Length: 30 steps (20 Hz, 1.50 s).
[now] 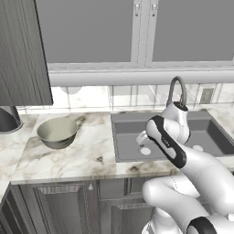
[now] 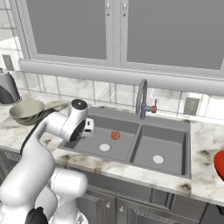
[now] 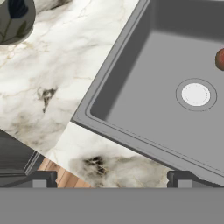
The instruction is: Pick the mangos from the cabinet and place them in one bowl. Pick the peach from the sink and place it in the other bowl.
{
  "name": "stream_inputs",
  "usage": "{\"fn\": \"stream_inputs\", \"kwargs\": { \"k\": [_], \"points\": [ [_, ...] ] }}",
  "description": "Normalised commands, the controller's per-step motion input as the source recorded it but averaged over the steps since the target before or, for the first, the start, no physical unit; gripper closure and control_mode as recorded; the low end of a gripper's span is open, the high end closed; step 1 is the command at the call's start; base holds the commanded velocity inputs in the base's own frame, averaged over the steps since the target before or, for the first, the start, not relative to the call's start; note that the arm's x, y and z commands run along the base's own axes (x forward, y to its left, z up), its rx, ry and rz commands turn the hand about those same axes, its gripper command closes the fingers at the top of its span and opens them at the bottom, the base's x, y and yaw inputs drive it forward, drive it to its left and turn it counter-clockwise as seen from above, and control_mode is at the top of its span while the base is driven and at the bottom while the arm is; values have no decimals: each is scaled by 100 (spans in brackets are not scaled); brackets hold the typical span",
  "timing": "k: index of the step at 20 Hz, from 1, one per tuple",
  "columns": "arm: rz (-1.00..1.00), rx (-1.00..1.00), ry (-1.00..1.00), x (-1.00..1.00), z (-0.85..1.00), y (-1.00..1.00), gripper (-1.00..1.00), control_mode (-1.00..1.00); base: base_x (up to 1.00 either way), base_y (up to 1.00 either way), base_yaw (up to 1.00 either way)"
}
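1. The arm [image 2: 35,162] is closest to us, big and white, bent over the front of the counter [image 1: 87,155].
2. The counter is pale marble with brown marks. Dark drawers [image 1: 59,205] sit under it, and grey window panes [image 2: 109,30] fill the wall above.
3. At the far left a dark cabinet [image 1: 23,50] hangs over the counter.
4. Next comes the grey-green bowl [image 1: 57,132], sitting on the counter left of the sink [image 2: 144,127].
5. The gripper [image 3: 111,179] hangs over the sink's left front corner. Its two tips [image 3: 39,180] are wide apart with nothing between them.
6. The peach [image 2: 115,135] lies in the left basin, near the pale drain [image 2: 104,147]. It is a little way right of the gripper and not touching it.
7. The tap [image 2: 142,98] stands behind the sink.
8. The red bowl [image 2: 219,164] peeks in at the far right on the counter.
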Motion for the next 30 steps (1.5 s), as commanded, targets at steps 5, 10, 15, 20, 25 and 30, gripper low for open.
{"fn": "stream_inputs", "kwargs": {
  "k": [5,10,15,20,25,30],
  "points": [
    [0,0,0,1,1,-2,-100,-100,0,0,0],
    [-1,-3,0,12,0,-26,-100,-100,0,0,0],
    [-2,-9,0,30,0,-45,-100,-100,0,0,0],
    [-5,-11,1,47,-5,-21,-100,-100,0,0,0],
    [-15,-6,0,48,-18,0,-100,-100,0,0,0],
    [-11,0,1,46,-32,0,-100,-100,0,0,0]
  ]
}}
